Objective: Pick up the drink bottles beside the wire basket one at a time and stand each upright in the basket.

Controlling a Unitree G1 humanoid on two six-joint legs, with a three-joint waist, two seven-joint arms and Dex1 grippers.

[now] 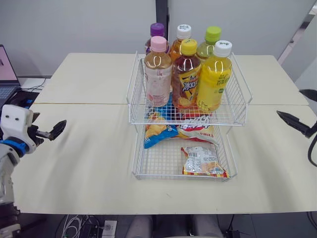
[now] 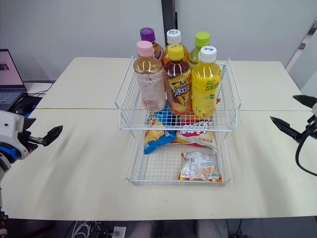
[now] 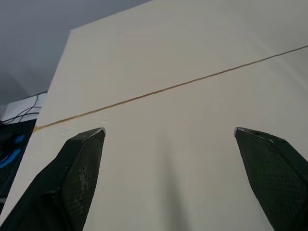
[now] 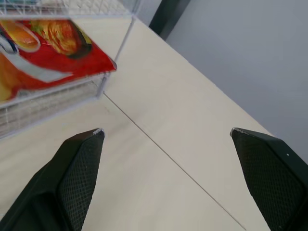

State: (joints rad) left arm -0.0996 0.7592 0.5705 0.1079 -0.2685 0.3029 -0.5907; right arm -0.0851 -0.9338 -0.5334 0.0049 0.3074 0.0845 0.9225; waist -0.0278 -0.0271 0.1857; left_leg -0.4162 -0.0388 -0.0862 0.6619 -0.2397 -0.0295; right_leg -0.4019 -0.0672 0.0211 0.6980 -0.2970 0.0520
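spread across most of the scene: a pale tabletop (image 1: pixel 89 163), crossed by a thin seam running from its left edge to its right edge. standing at its middle, well apart from both side edges: a white two-tier wire basket (image 1: pixel 238 106), the upper tier set back toward the far edge over the lower tier (image 1: pixel 148 166). just past the left edge, partly cut off: a laptop (image 1: pixel 7 69). packed upright into the upper tier: six drink bottles in two rows of three, close together. in the near row, from left to right: a pink-capped bottle (image 1: pixel 158 77), a yellow-capped tea bottle (image 1: pixel 186 79) and a white-capped yellow bottle (image 1: pixel 214 82). behind them, mostly hidden but for necks and caps: a purple-capped bottle (image 1: pixel 157 30), a white-capped amber bottle (image 1: pixel 183 33) and a green-capped bottle (image 1: pixel 212 36). lying flat in the lower tier: a blue and yellow snack bag (image 1: pixel 157 134) and a red snack bag (image 1: pixel 199 130) under the upper tier, then a small clear packet (image 1: pixel 203 161) toward the near right corner. hovering above the left edge: the left pincer (image 3: pixel 168 132), fingers spread wide, gripping nothing. hovering at the right edge near the seam: the right pincer (image 4: pixel 166 131), likewise spread wide and empty, well apart from the basket.
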